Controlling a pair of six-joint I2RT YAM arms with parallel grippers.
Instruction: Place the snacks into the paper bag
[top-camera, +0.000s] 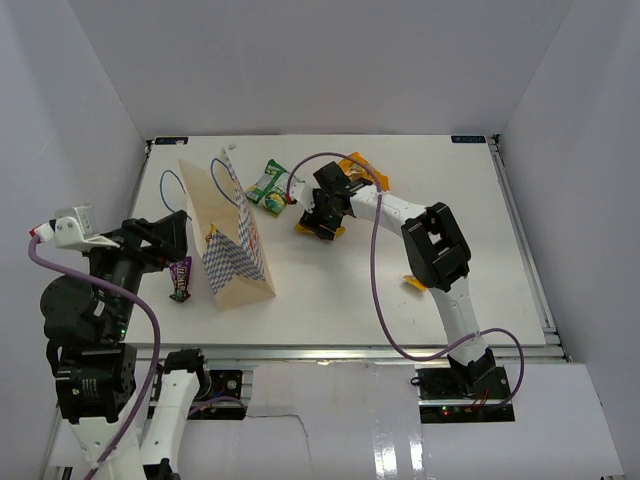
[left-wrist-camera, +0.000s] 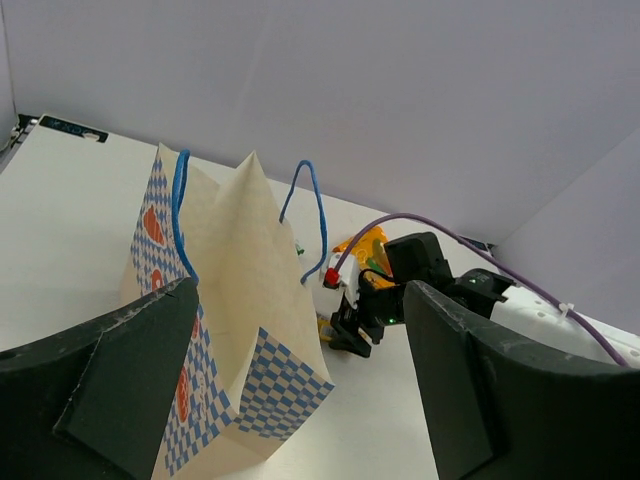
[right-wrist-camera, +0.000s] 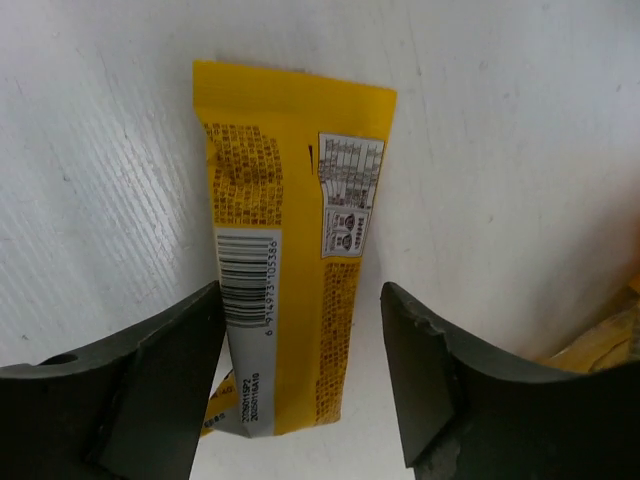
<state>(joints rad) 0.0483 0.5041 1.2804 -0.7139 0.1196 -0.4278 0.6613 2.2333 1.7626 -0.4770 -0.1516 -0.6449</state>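
The paper bag (top-camera: 232, 240) stands left of centre, its mouth standing open, and also shows in the left wrist view (left-wrist-camera: 235, 290). My right gripper (top-camera: 321, 222) is open and low over a yellow wrapper (right-wrist-camera: 285, 250), which lies label-up between its fingers (right-wrist-camera: 150, 390). The puffy orange bag (top-camera: 356, 164) and the green-white packet (top-camera: 271, 187) lie behind it. The dark purple candy bar (top-camera: 180, 278) lies left of the bag. My left gripper (top-camera: 170, 238) is open and empty beside the bag's left face.
A small yellow packet (top-camera: 413, 284) lies by the right arm's elbow. A corner of another yellow packet (right-wrist-camera: 213, 408) shows under the wrapper's near end. White walls enclose the table on three sides.
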